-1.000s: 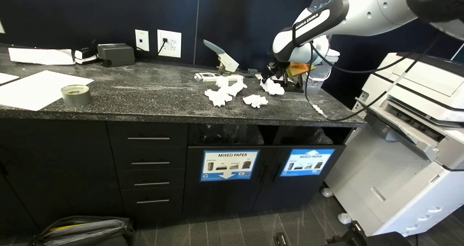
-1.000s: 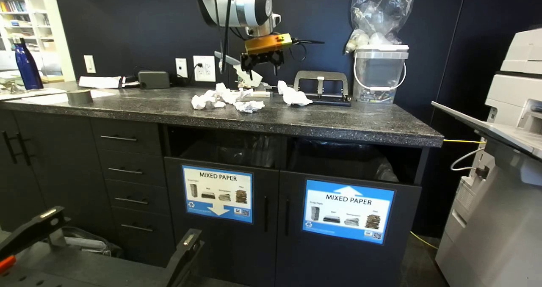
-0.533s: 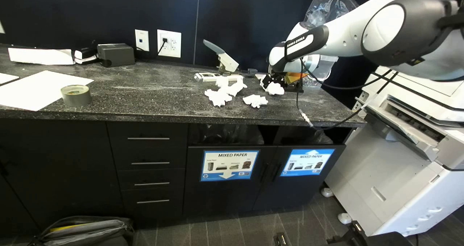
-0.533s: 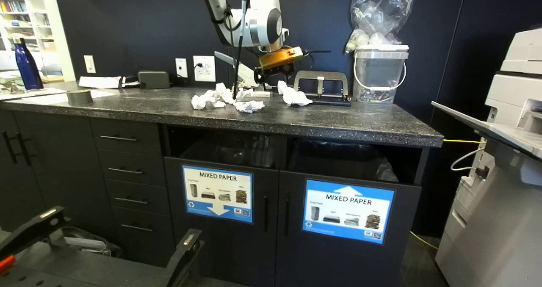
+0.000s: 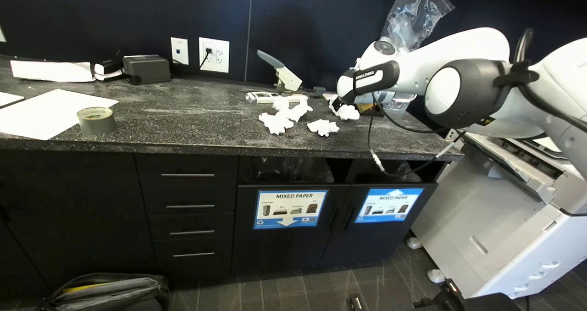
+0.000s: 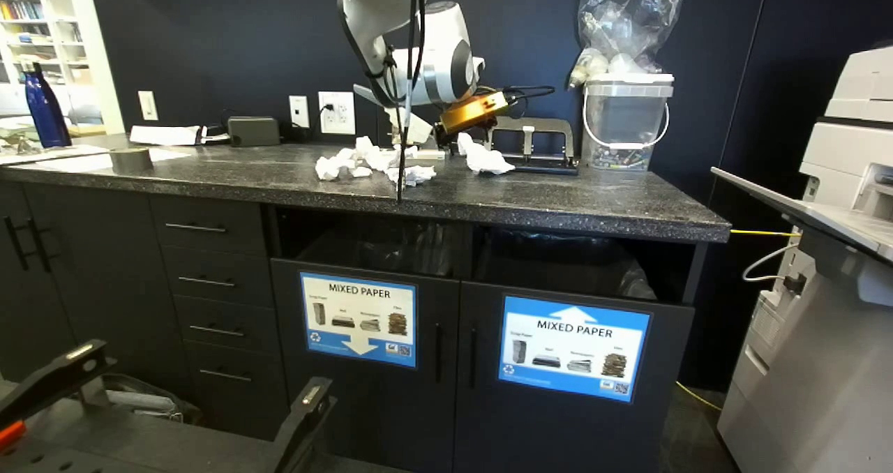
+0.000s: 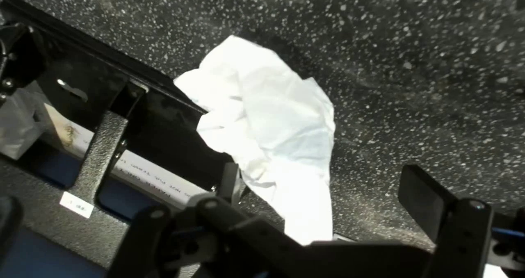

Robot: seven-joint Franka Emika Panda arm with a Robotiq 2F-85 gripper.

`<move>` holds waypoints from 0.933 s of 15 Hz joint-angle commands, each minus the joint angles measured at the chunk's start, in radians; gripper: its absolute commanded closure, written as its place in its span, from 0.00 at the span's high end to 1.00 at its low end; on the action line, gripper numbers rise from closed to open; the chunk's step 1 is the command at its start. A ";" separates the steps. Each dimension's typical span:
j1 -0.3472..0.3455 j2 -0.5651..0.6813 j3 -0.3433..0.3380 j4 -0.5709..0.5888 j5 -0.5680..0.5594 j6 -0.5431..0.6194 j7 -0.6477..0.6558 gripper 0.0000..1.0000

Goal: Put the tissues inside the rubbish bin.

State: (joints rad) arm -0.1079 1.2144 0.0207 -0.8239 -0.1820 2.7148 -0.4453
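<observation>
Wrist view: gripper (image 7: 322, 190) jaws spread, tissue (image 7: 279, 118) showing between. Both exterior views: 2 "MIXED PAPER" signs (image 6: 359, 319) (arrows down, up). Arm (image 5: 458, 91) lettering (image 5: 365, 74) ends EMIKA.

MIXED PAPER: signs (image 6: 359, 319) on both cabinet doors (image 6: 370, 410) | FRANKA EMIKA: my arm (image 5: 463, 91) | upside-down print, white strip (image 7: 158, 178) on hole punch (image 7: 100, 155): I make out perhaps PAPER

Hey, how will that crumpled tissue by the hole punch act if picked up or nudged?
The tissue is probably light and floppy: it looks like thin, loosely folded paper. Its open creases would likely crush easily in the hand. If nudged, it may slide more than roll, given its irregular, lobed outline.
</observation>
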 commanded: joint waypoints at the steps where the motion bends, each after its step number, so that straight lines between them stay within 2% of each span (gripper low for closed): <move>1: 0.019 0.165 -0.066 0.228 0.000 0.103 0.106 1.00; 4: 0.012 0.255 -0.095 0.333 0.006 0.120 0.153 1.00; 10: 0.002 0.354 -0.149 0.420 0.033 0.213 0.354 1.00; 11: 0.008 0.278 -0.166 0.284 0.027 0.284 0.407 0.75; 12: 0.010 0.285 -0.180 0.285 0.026 0.307 0.442 0.74; 14: 0.014 0.284 -0.215 0.273 0.026 0.348 0.510 0.58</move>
State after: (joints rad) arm -0.1047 1.4988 -0.1354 -0.5392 -0.1693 2.9860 -0.0346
